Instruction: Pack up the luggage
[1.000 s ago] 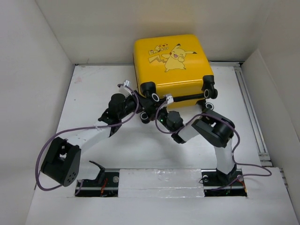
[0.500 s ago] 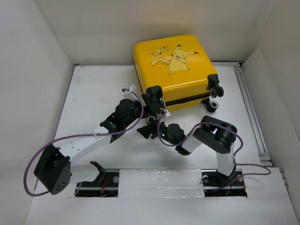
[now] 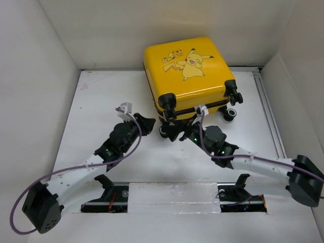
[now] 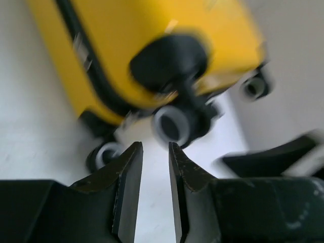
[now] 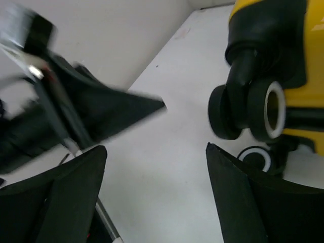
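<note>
Luggage lies shut at the far side of the table, right of centre, back edge at the wall. The cartoon shell faces up and the wheels face the arms. Only the black seam shows between the halves, so the inside is hidden.

The left wrist view is blurred. I can make out a yellow shell, one black wheel housing and grey-rimmed wheels, but no detail.

The right wrist view cuts the case down to one corner with a twin wheel. A smeared dark wedge to the left is the other arm's tip.

Left gripper: jaws barely parted, a thin slit between them with nothing in it. It sits short of the near-left wheels, and contact is hard to judge.

Right gripper: jaws spread wide and empty, bare table between them. The wheel sits just ahead of the right-hand finger, apart from it.
</note>
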Controlling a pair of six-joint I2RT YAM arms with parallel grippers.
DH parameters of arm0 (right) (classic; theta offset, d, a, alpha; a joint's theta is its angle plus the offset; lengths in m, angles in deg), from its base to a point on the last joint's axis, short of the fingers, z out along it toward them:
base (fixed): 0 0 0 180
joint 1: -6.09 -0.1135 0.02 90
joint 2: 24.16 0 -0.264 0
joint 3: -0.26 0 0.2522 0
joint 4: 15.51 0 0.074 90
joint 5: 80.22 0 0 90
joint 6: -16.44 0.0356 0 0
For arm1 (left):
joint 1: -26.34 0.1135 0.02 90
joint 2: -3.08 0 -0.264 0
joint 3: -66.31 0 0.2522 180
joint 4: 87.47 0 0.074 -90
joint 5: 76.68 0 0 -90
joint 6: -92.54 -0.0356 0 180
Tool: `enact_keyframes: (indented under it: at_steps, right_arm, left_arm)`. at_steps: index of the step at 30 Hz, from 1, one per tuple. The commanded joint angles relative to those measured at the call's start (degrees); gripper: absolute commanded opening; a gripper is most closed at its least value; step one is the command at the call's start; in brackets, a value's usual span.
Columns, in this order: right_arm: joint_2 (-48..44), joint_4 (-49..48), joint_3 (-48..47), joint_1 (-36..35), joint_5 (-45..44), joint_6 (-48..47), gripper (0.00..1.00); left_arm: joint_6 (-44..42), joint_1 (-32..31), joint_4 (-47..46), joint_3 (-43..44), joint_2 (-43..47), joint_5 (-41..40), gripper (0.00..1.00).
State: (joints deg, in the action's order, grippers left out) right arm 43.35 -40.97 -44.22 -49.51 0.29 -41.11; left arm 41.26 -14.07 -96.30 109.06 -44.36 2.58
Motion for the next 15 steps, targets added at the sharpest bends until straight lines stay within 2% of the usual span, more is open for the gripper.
enact_keyframes:
  at_steps: [1,6,10,15]
  right_arm:
    - [-5.2,23.6,-5.1,0.7,-7.3,-6.9,0.86]
    - [-2.2,31.7,-14.6,5.0,-7.4,-10.2,0.90]
    - [0.6,31.7,-17.6,8.7,-1.0,-10.2,0.90]
    - [5.7,31.1,-20.6,9.2,4.0,-10.7,0.92]
  left_arm:
    - [-1.9,-2.2,-1.7,-3.9,-3.9,1.6,0.23]
    - [-4.4,-3.5,-6.4,-0.5,-12.5,2.1,0.25]
    - [-6.5,-3.5,-8.7,3.3,-18.7,2.1,0.28]
    - [-8.7,-4.1,-10.9,7.4,-25.6,0.2,0.39]
